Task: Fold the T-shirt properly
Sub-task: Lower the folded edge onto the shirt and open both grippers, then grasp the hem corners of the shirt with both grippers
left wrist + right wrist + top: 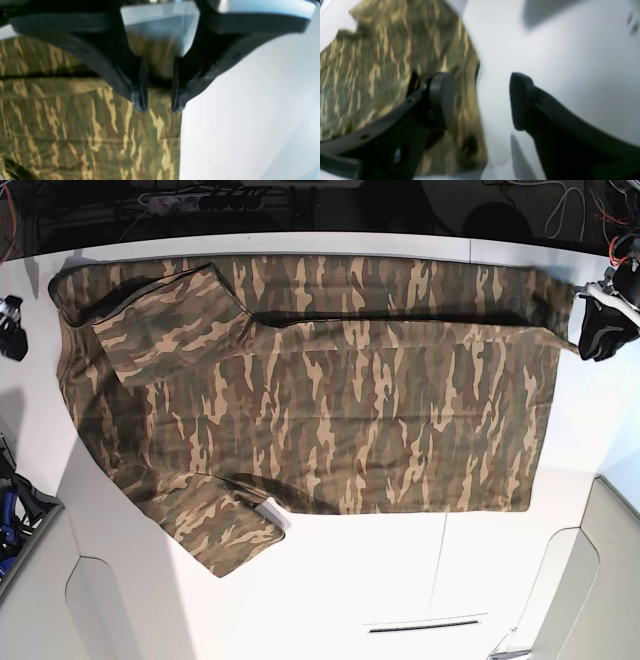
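the t-shirt [330, 390] lies spread on the white table [400, 580], with its long side going from left to right in the base view. one sleeve [165, 330] is folded in over the body near the upper left. the other sleeve [215, 525] sticks out at the lower left, and a small white label [272, 511] shows at its edge. the far edge of the cloth is folded over in a narrow band along the top.

the left gripper [159, 108] hangs over the edge of the t-shirt [75, 125], where the cloth ends and the bare table [250, 125] begins. its two dark fingers [138, 100] stand a little apart, with a narrow gap between the tips and no cloth between them. in the base view it [603, 330] sits at the far right corner of the shirt (whether it touches the cloth i cannot tell).

the right gripper [481, 100] has its pads [442, 97] spread wide. one pad is over the t-shirt [370, 62] near its edge, the other is over the bare table [570, 50]. it holds nothing. in the base view it [12, 325] is at the left edge of the picture, just beside the shirt.
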